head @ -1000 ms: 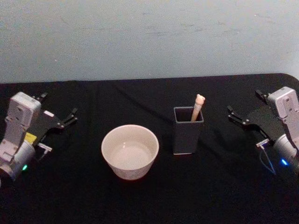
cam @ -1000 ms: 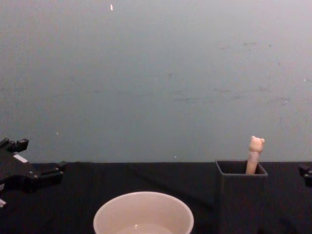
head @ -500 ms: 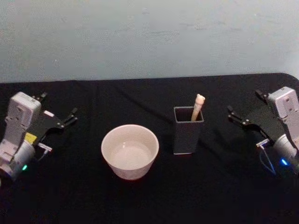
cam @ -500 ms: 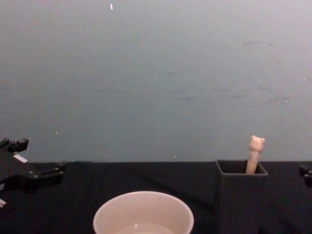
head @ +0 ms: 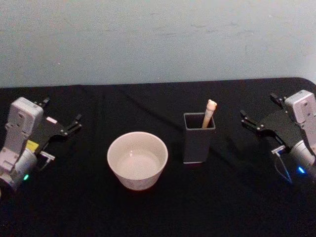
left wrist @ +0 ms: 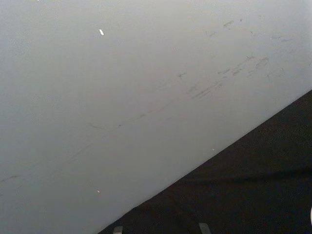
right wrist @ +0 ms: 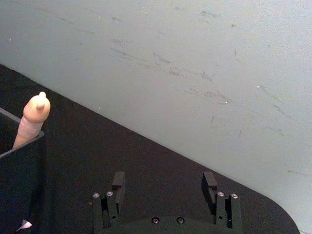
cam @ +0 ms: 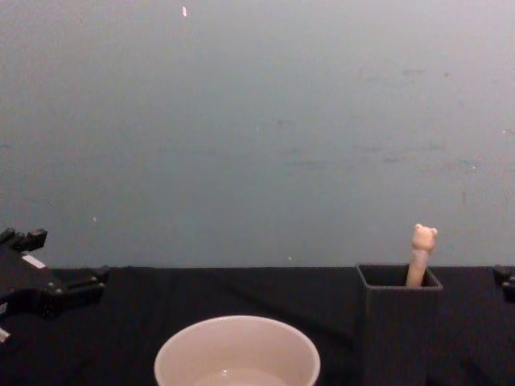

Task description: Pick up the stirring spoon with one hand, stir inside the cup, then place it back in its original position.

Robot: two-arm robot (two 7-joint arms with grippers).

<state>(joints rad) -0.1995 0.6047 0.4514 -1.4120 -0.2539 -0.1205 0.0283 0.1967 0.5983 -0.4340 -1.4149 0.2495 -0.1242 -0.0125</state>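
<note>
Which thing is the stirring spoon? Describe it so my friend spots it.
On the black table, right of the wide cream cup, stands a dark grey square holder. The stirring spoon leans inside it; nothing else has its beige handle topped by a tiny bear head.

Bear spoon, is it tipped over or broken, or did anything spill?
Nothing stands out. The stirring spoon leans in the dark holder, bear head up. The cup sits upright beside it, no spill. The left gripper and right gripper sit open at either side.
</note>
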